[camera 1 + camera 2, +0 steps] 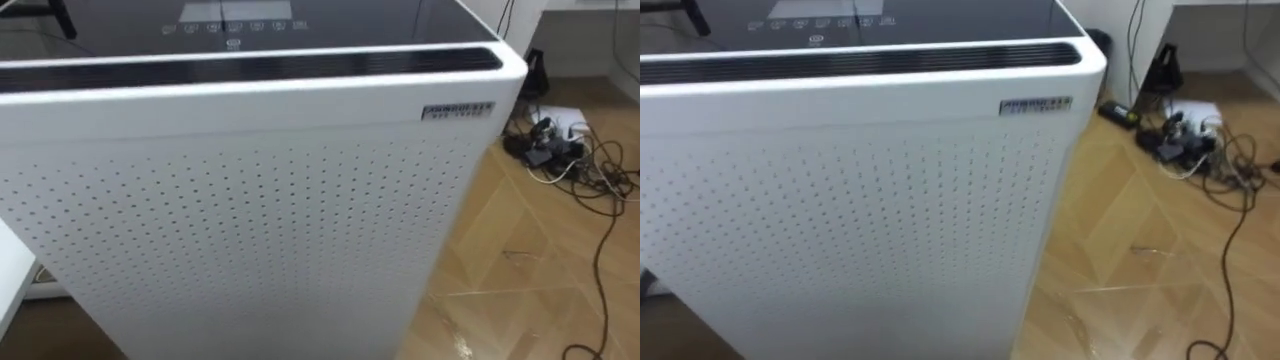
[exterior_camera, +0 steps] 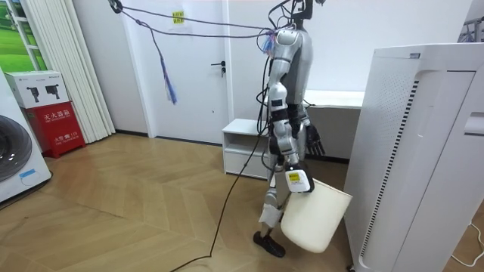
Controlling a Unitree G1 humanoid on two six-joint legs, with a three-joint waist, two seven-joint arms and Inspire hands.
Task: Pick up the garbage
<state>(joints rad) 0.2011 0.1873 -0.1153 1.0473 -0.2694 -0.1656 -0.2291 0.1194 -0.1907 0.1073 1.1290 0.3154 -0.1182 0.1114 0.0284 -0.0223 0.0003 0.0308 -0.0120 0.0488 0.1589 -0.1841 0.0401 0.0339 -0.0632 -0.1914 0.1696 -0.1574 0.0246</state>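
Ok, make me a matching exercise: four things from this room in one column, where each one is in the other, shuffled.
1 white bin
2 red box
3 cable tangle
4 air purifier

A on the floor, right of the purifier
B hanging from the right hand
C directly in front of the robot
D under a white box

Pairs: 1-B, 2-D, 3-A, 4-C

A small dark label strip (image 1: 458, 110) sits upper right on the white perforated appliance (image 1: 250, 220), its print too fine to read. In the room view, a red cardboard box (image 2: 63, 125) at the left edge bears white characters, which read 灭火器 (fire extinguisher), and a small yellow tag (image 2: 178, 17) at top centre cannot be read.
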